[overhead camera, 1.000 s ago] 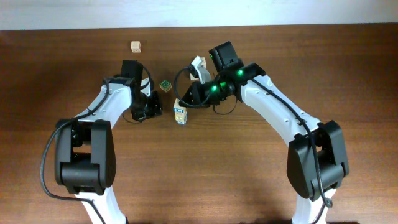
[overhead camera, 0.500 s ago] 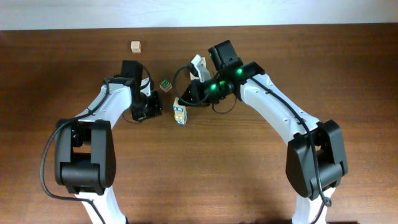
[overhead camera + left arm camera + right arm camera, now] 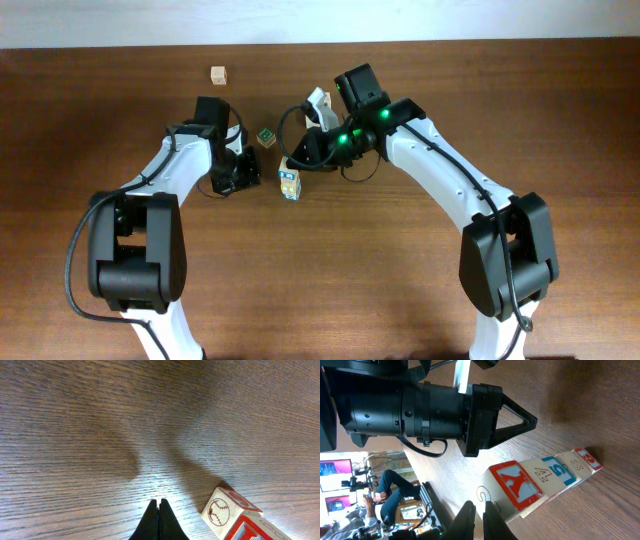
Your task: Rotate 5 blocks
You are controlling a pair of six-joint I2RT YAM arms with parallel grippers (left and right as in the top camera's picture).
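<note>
Shifted since a second ago: nothing. The line of blocks (image 3: 545,477) and both my arms are where they were.

1. Right gripper (image 3: 479,516): it hovers directly at the line of blocks, over the end that carries the red X face (image 3: 516,485). The jaws are all but closed, with only a sliver of wood grain showing between them. They hold nothing.

2. Line of blocks: five cubes sit face to face. The red X end is nearest my right wrist camera, and the red-edged end lies farthest from it. The line stands upright as a column on the table (image 3: 400,280).

3. Left gripper (image 3: 159,521): it sits just to the left of the line of blocks, apart from it. The jaws are pressed fully together and hold nothing. In the left wrist view, a block face with a baseball drawing (image 3: 220,510) lies close to the right of the fingertips, without contact.

4. Green cube (image 3: 266,137): it rests beyond the line of blocks, slightly to the left.

5. Pale cube (image 3: 218,75): it rests well beyond the line of blocks and further left, alone.
</note>
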